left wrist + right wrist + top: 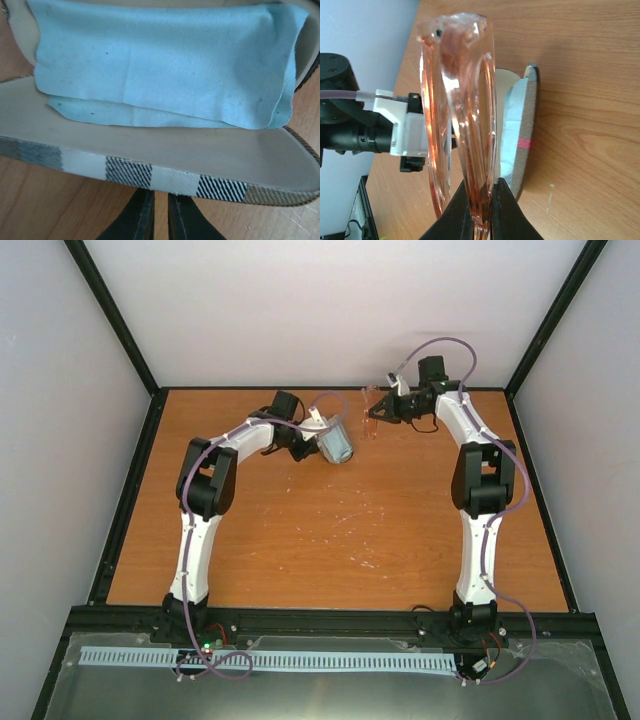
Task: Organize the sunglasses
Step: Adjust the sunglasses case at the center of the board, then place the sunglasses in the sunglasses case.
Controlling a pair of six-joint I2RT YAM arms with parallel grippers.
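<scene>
At the far side of the desk (330, 540), the right fingers (502, 205) are clamped on the folded sunglasses (457, 100), holding them just beside the open case (175, 182). The left fingers (142, 210) pinch its rim, cloth (165, 60) inside, seemingly tilting it to receive them.

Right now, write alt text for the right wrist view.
The right pincer grips folded translucent amber sunglasses, held upright over the wooden table. Behind them the left arm holds an open striped glasses case containing a blue cloth.
</scene>
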